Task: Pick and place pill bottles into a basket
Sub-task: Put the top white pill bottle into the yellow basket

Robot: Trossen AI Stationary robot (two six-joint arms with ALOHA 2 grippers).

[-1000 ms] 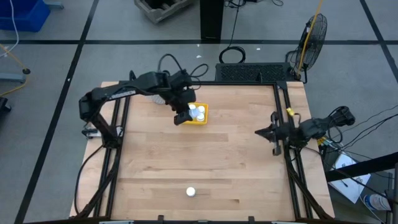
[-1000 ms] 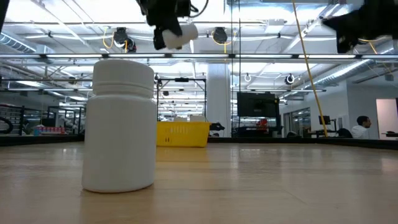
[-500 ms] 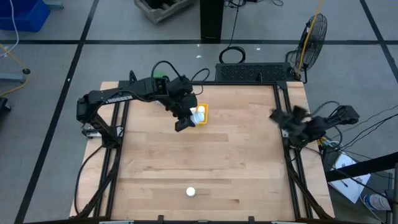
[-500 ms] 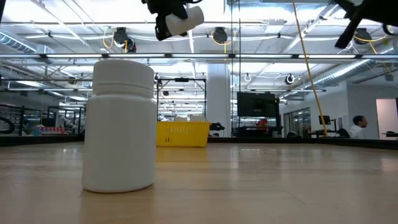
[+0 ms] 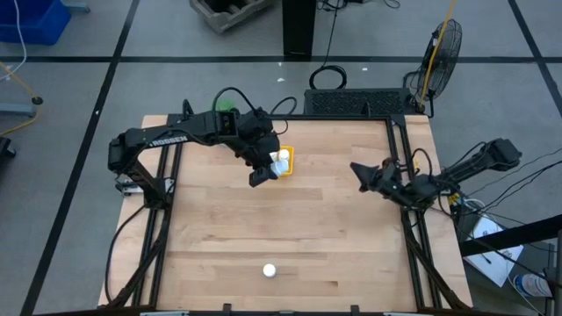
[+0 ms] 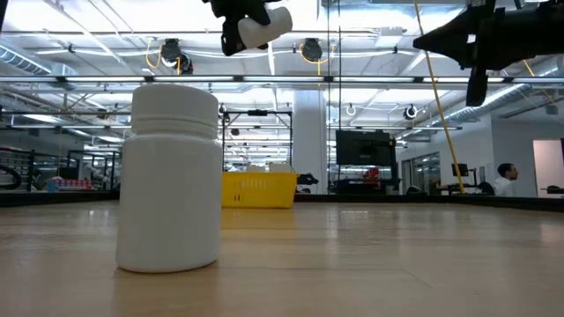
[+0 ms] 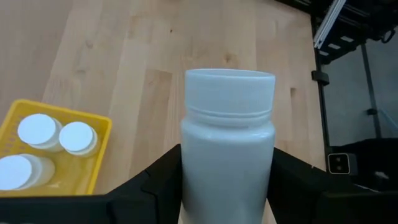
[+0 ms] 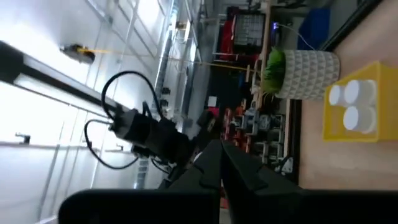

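High view: the right gripper (image 5: 356, 167) has swung in over the table since a moment ago, its fingers together. The left gripper (image 5: 266, 168) has stayed put, clamped on a smooth white bottle (image 7: 227, 146) held just beside the yellow basket (image 5: 287, 157). Three round caps (image 7: 37, 129) show inside the basket. One more bottle (image 5: 270, 271) stands on the wooden table (image 5: 334, 228), well apart.
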